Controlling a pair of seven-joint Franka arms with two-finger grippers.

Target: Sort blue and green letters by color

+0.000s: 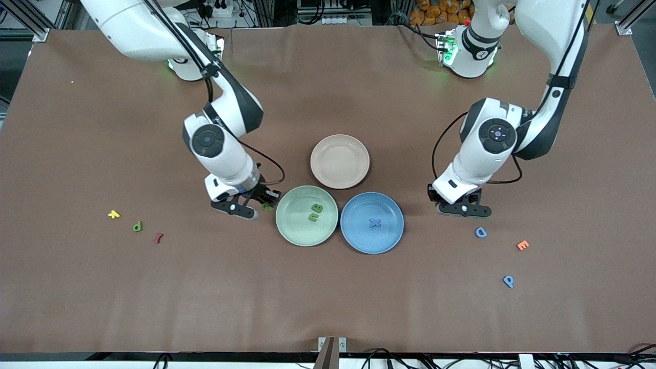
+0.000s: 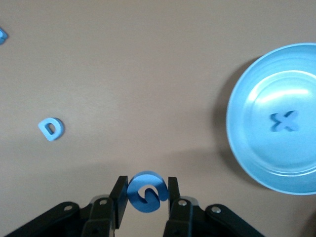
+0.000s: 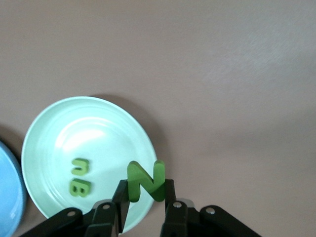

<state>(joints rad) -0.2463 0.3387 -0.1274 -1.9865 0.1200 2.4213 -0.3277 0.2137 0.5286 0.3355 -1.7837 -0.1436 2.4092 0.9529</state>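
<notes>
Green plastic shows between the fingers of the right gripper (image 3: 144, 200), which is clamped on a green N (image 3: 145, 181) and hangs in the air just off the rim of the green plate (image 1: 287, 225), on the side toward the right arm's end of the table. Inside that plate lie a green U (image 1: 313, 217) and a green B (image 1: 318, 208), close to each other. A green P (image 1: 137, 226) lies on the table well away from this gripper, toward the right arm's end, between a yellow letter (image 1: 114, 214) and a dark red letter (image 1: 158, 238). The left gripper (image 2: 146, 200) is closed on a blue G (image 2: 145, 192), up over bare table beside the blue plate (image 1: 353, 230), which holds a blue X (image 1: 375, 223). Near this gripper a blue D (image 1: 480, 232) rests on the table; a blue P (image 1: 508, 281) lies nearer the front camera than the D, with an orange E (image 1: 522, 245) farther from the plates than either. A beige plate (image 1: 328, 169) sits between the two grippers.
</notes>
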